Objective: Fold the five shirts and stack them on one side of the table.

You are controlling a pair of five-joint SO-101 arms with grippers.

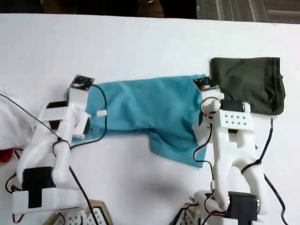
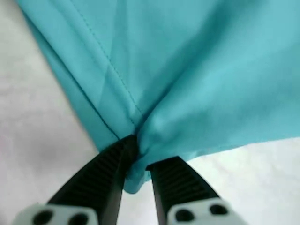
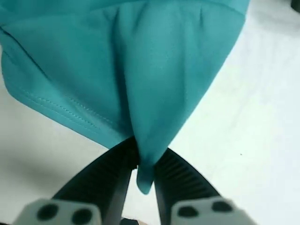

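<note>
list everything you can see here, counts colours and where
teal shirt: 1, teal, spread across the middle of the table, pinched at both ends
folded shirt: 1, dark green, right side of the table, next to the teal shirt's right end
cloth: 1 heap, white, left edge of the table
red item: 1, red, left edge by the cloth, too little shows to identify
table: 1, white
left arm: 1, white, near left
right arm: 1, white, near right
left pincer: 1, black, shut on the teal shirt
right pincer: 1, black, shut on the teal shirt
</note>
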